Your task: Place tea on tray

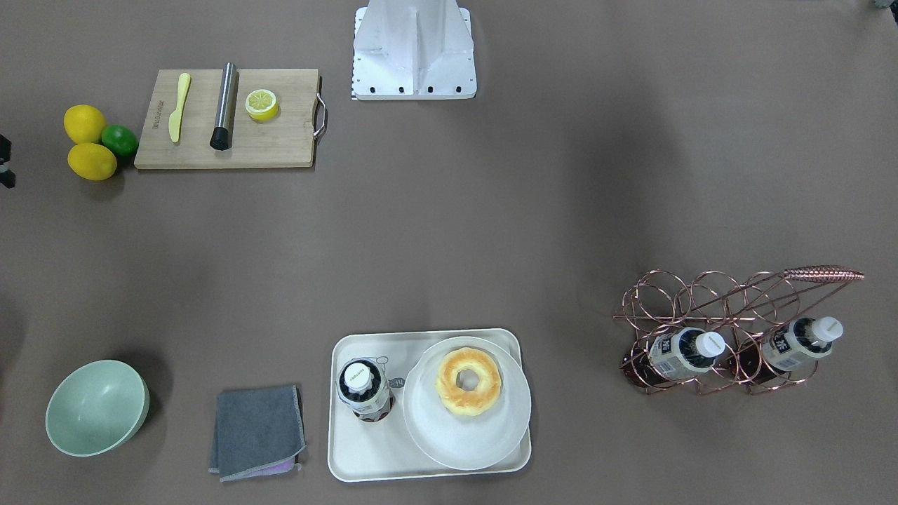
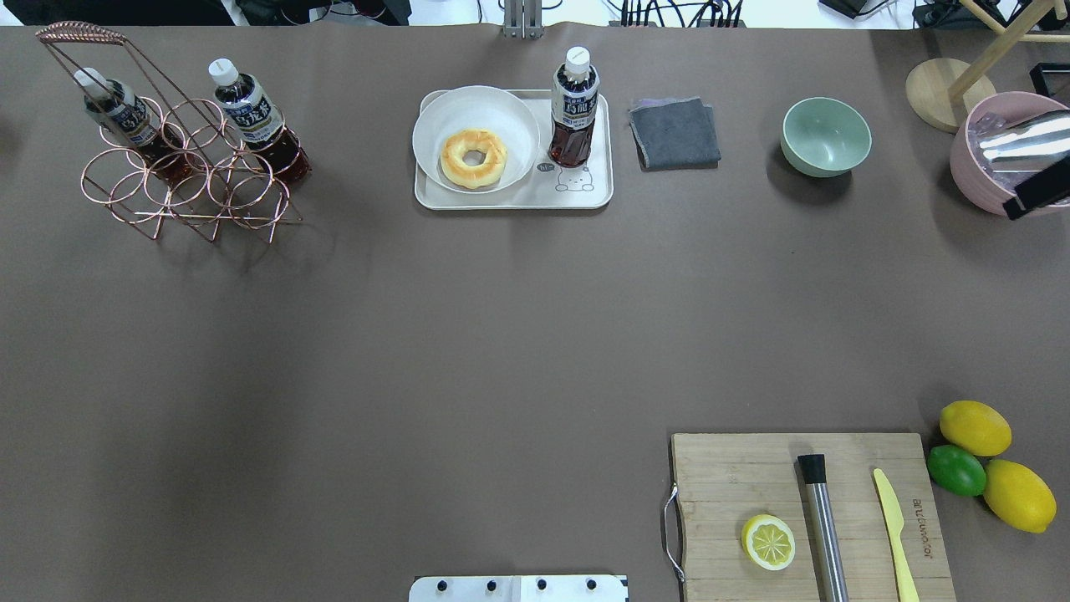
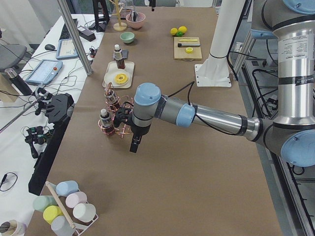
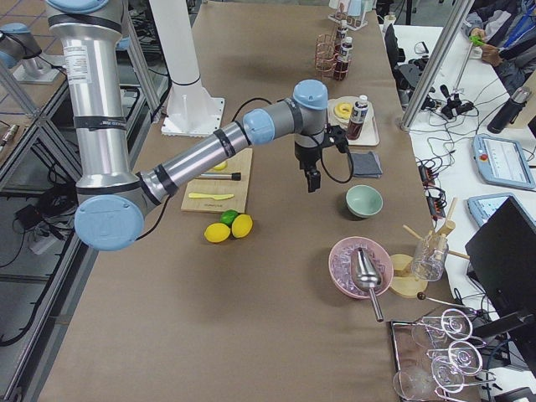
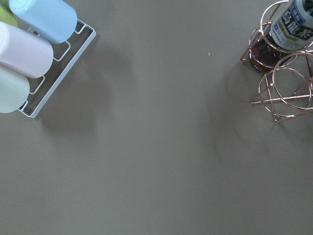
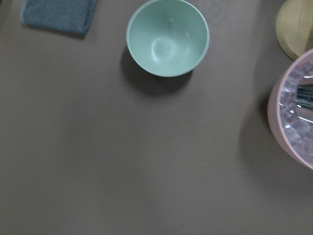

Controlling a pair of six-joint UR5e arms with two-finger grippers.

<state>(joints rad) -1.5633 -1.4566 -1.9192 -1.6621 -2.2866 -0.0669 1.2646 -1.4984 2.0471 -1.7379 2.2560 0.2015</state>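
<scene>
tea [image 2: 573, 109] upright on tray [image 2: 535, 199] | left gripper [image 3: 134, 146], right gripper [image 4: 311, 180]: apart or together not discernible

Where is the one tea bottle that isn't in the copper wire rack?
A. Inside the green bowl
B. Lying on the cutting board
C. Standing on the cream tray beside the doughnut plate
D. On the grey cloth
C: the tea bottle stands upright on the tray, right beside the plate holding the doughnut.

Bare table [image 2: 501, 334] between wire rack [image 2: 180, 159] and tray [image 2: 501, 199]
</scene>
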